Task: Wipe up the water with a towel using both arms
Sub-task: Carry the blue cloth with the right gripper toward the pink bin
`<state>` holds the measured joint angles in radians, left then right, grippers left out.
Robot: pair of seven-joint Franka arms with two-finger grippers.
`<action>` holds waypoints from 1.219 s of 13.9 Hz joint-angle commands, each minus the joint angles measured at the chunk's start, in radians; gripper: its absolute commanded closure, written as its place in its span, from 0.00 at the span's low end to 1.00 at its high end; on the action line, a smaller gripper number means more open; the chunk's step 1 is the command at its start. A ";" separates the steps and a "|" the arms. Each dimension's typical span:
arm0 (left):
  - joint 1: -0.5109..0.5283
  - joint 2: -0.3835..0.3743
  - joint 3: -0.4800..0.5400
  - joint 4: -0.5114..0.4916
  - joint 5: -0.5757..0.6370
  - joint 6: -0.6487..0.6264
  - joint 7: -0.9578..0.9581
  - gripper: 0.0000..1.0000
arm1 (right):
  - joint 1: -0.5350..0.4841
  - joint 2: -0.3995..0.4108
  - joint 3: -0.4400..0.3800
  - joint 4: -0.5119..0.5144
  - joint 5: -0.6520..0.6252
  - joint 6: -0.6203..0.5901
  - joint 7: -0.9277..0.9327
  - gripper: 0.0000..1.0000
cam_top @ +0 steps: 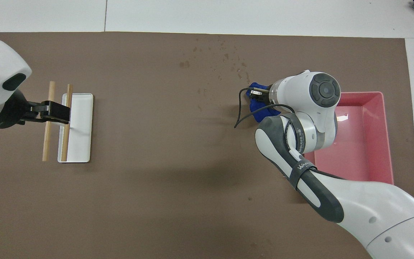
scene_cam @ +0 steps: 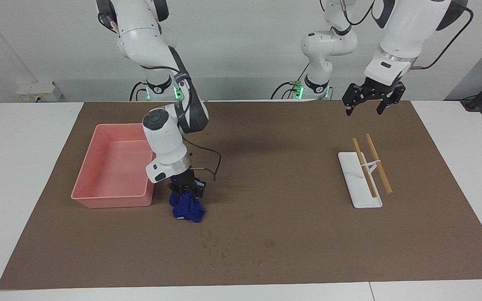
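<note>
Beside the pink tray's (scene_cam: 83, 195) corner, toward the mat's (scene_cam: 291, 234) edge farthest from the robots, the towel (scene_cam: 187, 210) sits pressed down.
A deep-blue lumpy bundle, it is clamped in the right gripper (scene_cam: 185, 193); best to keep pressure and drag it across the droplets (scene_cam: 228, 253). The left gripper (scene_cam: 371, 104) hangs spread above the chopstick rest (scene_cam: 356, 184).

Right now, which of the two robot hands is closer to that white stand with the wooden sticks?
The left. The left gripper hangs open above the mat, close to the white stand. The right gripper is down at the right arm's end, shut on the towel beside the pink tray.
</note>
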<state>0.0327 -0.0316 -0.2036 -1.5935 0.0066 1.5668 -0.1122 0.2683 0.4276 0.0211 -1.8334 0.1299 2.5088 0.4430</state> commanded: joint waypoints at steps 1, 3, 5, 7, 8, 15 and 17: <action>0.015 0.035 -0.008 0.046 0.004 -0.034 0.032 0.00 | -0.015 -0.033 0.006 -0.038 -0.029 -0.010 -0.122 0.99; 0.021 0.021 -0.003 0.008 0.003 -0.019 0.025 0.00 | -0.015 -0.033 0.005 -0.036 -0.033 -0.008 -0.145 0.05; 0.016 0.004 -0.005 -0.020 0.004 -0.024 0.022 0.00 | -0.011 -0.033 0.005 -0.030 -0.117 0.005 -0.147 0.04; 0.010 0.004 -0.005 -0.020 0.004 -0.024 0.022 0.00 | -0.015 -0.020 0.005 -0.024 -0.269 0.066 -0.148 0.05; 0.010 0.004 -0.005 -0.020 0.004 -0.025 0.022 0.00 | -0.023 -0.006 0.006 -0.024 -0.309 0.109 -0.148 0.06; 0.021 0.004 -0.005 -0.020 0.004 -0.024 0.022 0.00 | -0.015 0.052 0.008 -0.030 -0.312 0.191 -0.129 0.35; 0.019 0.004 -0.005 -0.020 0.004 -0.024 0.022 0.00 | -0.011 0.033 0.008 -0.055 -0.312 0.162 -0.113 0.85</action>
<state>0.0454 -0.0110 -0.2067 -1.5989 0.0065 1.5541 -0.0949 0.2627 0.4836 0.0202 -1.8529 -0.1625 2.6791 0.3099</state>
